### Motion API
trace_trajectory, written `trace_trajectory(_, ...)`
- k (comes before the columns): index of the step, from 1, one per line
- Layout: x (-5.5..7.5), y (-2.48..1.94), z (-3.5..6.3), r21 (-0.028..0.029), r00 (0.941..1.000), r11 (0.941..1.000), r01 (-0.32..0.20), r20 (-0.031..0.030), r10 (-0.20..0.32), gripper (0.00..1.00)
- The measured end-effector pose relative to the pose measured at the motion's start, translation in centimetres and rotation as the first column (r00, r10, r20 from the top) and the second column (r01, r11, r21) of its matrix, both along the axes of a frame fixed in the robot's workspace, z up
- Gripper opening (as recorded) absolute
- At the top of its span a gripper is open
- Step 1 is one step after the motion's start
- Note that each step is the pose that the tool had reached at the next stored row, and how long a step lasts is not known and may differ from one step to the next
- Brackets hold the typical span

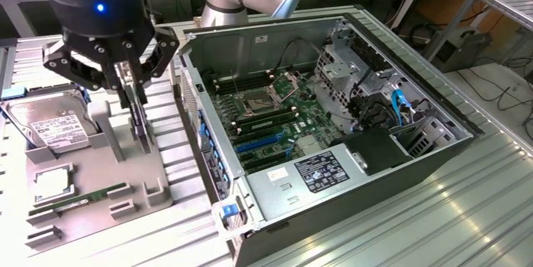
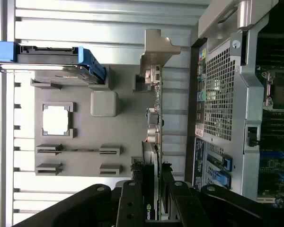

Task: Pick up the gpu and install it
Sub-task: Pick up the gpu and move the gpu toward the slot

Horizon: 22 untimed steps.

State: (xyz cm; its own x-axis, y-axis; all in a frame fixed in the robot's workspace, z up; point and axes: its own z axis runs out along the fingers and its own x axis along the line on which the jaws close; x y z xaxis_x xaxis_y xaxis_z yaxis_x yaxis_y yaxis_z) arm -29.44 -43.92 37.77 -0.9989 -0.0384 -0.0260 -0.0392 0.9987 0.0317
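we are looking at the gpu, which is standing upright on its long edge over the grey parts tray, just beside the open computer case and on the exterior view's left of it. through the wrist camera we are seeing the card edge-on, with its silver bracket at the end far from the camera. the gripper is sitting over the card's upper edge, and its fingers are pinching the thin board between them, one on each flat face.

we are judging this to be the pick-up step. the grasp is made, but we are not able to tell whether the card's lower edge is clear of the tray. the install is not yet done, since the blue slots on the motherboard are lying bare.

the install is calling for a straight lift, a steady upright card, and its edge lined up along a blue slot with the bracket facing the case's rear wall.

elsewhere on the tray, the hard drive, a cpu chip and a ram stick are lying apart from the card
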Motion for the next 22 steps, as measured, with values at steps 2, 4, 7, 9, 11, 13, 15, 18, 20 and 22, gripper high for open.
trace_trajectory(2,0.9,-0.35,2.02,0.0001,1.0000,1.0000,0.000,-0.0044,0.000,0.26)
trace_trajectory(4,1.3,-0.53,2.97,0.0001,1.0000,1.0000,0.000,-0.0063,0.000,0.26)
trace_trajectory(7,2.5,-0.93,4.89,0.0006,0.9999,1.0000,0.000,-0.0104,0.000,0.26)
trace_trajectory(9,3.1,-1.14,5.79,0.0014,0.9999,1.0000,0.000,-0.0126,0.000,0.26)
trace_trajectory(11,3.7,-1.36,6.71,0.0028,0.9999,1.0000,0.000,-0.0151,0.000,0.26)
trace_trajectory(13,4.4,-1.54,7.48,0.0057,0.9999,1.0000,0.000,-0.0169,0.000,0.26)
trace_trajectory(15,5.2,-1.68,7.97,0.0100,0.9998,0.9999,0.000,-0.0182,0.000,0.26)
trace_trajectory(18,6.9,-1.89,8.32,0.0197,0.9998,0.9998,0.000,-0.0193,0.000,0.26)
trace_trajectory(20,7.9,-1.99,8.39,0.0245,0.9998,0.9997,0.000,-0.0199,0.000,0.26)
trace_trajectory(22,8.8,-2.08,8.44,0.0291,0.9998,0.9996,0.000,-0.0201,0.000,0.26)
